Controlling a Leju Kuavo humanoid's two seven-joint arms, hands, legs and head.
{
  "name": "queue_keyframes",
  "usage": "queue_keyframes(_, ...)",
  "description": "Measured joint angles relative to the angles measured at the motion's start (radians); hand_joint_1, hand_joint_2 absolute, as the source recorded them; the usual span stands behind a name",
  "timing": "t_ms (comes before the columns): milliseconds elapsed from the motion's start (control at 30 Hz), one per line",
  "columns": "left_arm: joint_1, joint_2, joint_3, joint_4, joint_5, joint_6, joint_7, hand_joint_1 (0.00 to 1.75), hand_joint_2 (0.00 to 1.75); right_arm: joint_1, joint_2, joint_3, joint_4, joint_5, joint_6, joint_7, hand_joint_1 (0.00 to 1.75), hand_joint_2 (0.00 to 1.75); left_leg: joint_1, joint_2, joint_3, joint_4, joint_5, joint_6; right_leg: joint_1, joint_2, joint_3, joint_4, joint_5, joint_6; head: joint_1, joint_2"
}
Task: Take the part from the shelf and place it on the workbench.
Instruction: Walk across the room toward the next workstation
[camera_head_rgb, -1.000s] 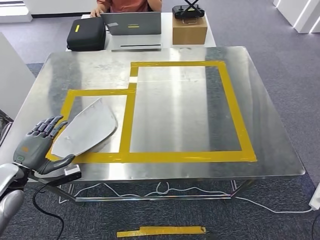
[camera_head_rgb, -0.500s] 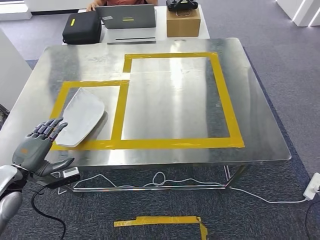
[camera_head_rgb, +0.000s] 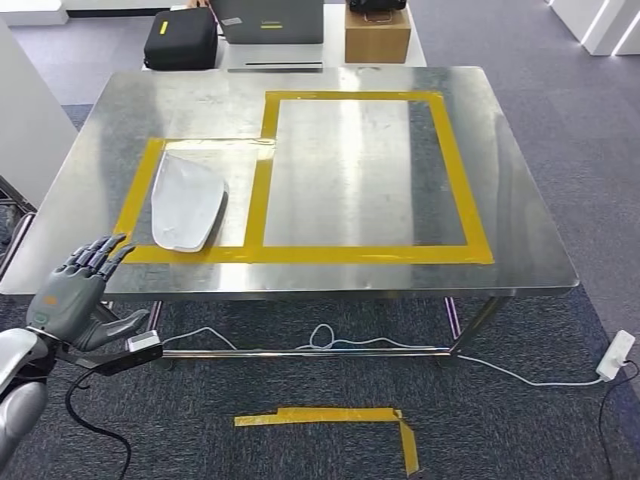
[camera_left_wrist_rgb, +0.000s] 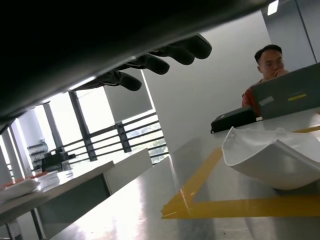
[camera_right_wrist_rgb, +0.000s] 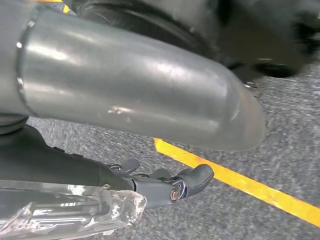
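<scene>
Curved white part (camera_head_rgb: 187, 201) lies inside the smaller taped box on the steel workbench (camera_head_rgb: 521, 230), placement apparently done, so the left hand (camera_head_rgb: 75, 295) hangs off the near edge, fingers spread, empty; right hand's (camera_right_wrist_rgb: 166, 182) grip I can't tell.

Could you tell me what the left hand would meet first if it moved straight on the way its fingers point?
Probably the near edge of the steel workbench, then the pale curved part; the left hand is open, and depth is unclear.

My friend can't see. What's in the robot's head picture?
A curved white part lies inside the smaller yellow-taped box on a shiny metal workbench. The robot's left hand hangs open off the table's near corner, holding nothing.
</scene>
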Motion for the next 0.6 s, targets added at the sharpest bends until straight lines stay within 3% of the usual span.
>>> queue_keyframes(33,0.0,0.0,0.0,0.0,0.0,0.0,0.0,0.0,0.0,0.0,-0.001,0.0,-0.003,-0.001,0.0,0.001,0.0,0.0,-0.001,0.0,-0.006,0.002,0.008,-0.005,0.001,0.001,0.049,-0.069,-0.005,-0.003,0.0,0.0)
queue_keyframes(67,0.0,0.0,0.0,-0.001,0.0,0.0,0.001,0.0,0.0,0.0,-0.001,0.0,-0.006,-0.003,0.0,0.003,0.0,0.0,-0.001,0.001,-0.011,0.004,0.016,-0.009,0.003,0.001,0.079,-0.115,-0.013,-0.005,0.0,0.0)
queue_keyframes(100,0.0,0.0,0.0,-0.001,0.001,0.0,0.002,0.0,0.0,0.002,-0.002,0.0,-0.01,-0.007,0.001,0.008,0.0,0.0,-0.001,0.001,-0.014,0.005,0.024,-0.014,0.005,0.002,0.09,-0.138,-0.017,-0.007,0.0,0.0)
queue_keyframes(167,0.002,0.001,-0.001,-0.001,0.001,-0.001,0.006,0.0,0.0,0.01,-0.001,-0.001,-0.015,-0.019,0.005,0.019,0.0,0.0,0.002,0.001,-0.021,0.009,0.022,-0.023,0.004,-0.001,0.079,-0.144,-0.006,-0.019,0.001,0.0)
queue_keyframes(233,0.003,0.003,-0.001,-0.001,0.001,-0.002,0.009,0.0,0.0,0.018,0.0,-0.004,-0.021,-0.029,0.008,0.029,0.0,0.0,0.007,0.0,-0.039,0.056,-0.038,-0.034,0.001,-0.005,0.067,-0.147,0.013,-0.035,-0.001,0.0)
queue_keyframes(300,0.005,0.003,-0.002,-0.001,0.001,-0.003,0.011,0.0,0.0,0.023,0.0,-0.008,-0.028,-0.036,0.008,0.035,0.0,0.0,0.013,0.0,-0.07,0.181,-0.133,-0.044,0.003,-0.007,0.048,-0.144,0.03,-0.042,-0.003,0.0)
queue_keyframes(333,0.006,0.003,-0.003,-0.001,0.001,-0.003,0.012,0.0,0.0,0.025,0.0,-0.01,-0.032,-0.039,0.009,0.039,0.0,0.0,0.016,0.0,-0.082,0.245,-0.164,-0.048,0.003,-0.007,0.037,-0.141,0.038,-0.042,-0.003,0.0)
queue_keyframes(367,0.008,0.003,-0.004,-0.001,0.001,-0.004,0.012,0.0,0.0,0.026,0.0,-0.011,-0.035,-0.041,0.009,0.041,0.0,0.0,0.018,0.0,-0.084,0.286,-0.174,-0.05,0.004,-0.007,0.025,-0.137,0.044,-0.042,-0.003,0.0)
queue_keyframes(400,0.009,0.003,-0.005,-0.001,0.001,-0.004,0.012,0.0,0.0,0.028,0.0,-0.011,-0.037,-0.042,0.01,0.044,0.0,0.0,0.021,0.0,-0.068,0.286,-0.162,-0.052,0.003,-0.007,0.012,-0.133,0.05,-0.041,-0.003,0.0)
queue_keyframes(433,0.009,0.003,-0.005,-0.001,0.001,-0.004,0.012,0.0,0.0,0.03,0.001,-0.012,-0.04,-0.043,0.01,0.045,0.0,0.0,0.023,0.0,-0.036,0.248,-0.137,-0.053,0.003,-0.007,0.001,-0.129,0.056,-0.039,-0.003,0.0)
queue_keyframes(500,0.008,0.004,-0.005,-0.002,0.001,-0.004,0.012,0.0,0.0,0.034,0.002,-0.014,-0.046,-0.044,0.011,0.046,0.0,0.0,0.024,0.0,0.057,0.109,-0.093,-0.053,0.002,-0.006,-0.02,-0.122,0.066,-0.032,-0.003,0.0)
queue_keyframes(567,0.007,0.004,-0.005,-0.002,0.001,-0.004,0.012,0.0,0.0,0.036,0.002,-0.016,-0.051,-0.044,0.011,0.046,0.0,0.0,0.021,-0.002,0.113,0.01,-0.087,-0.046,0.003,-0.006,-0.033,-0.117,0.079,-0.02,-0.002,0.0)
queue_keyframes(600,0.007,0.004,-0.005,-0.003,0.001,-0.004,0.012,0.0,0.0,0.037,0.002,-0.017,-0.052,-0.045,0.011,0.047,0.0,0.0,0.018,-0.003,0.119,-0.005,-0.091,-0.042,0.004,-0.006,-0.038,-0.117,0.085,-0.014,-0.002,0.0)
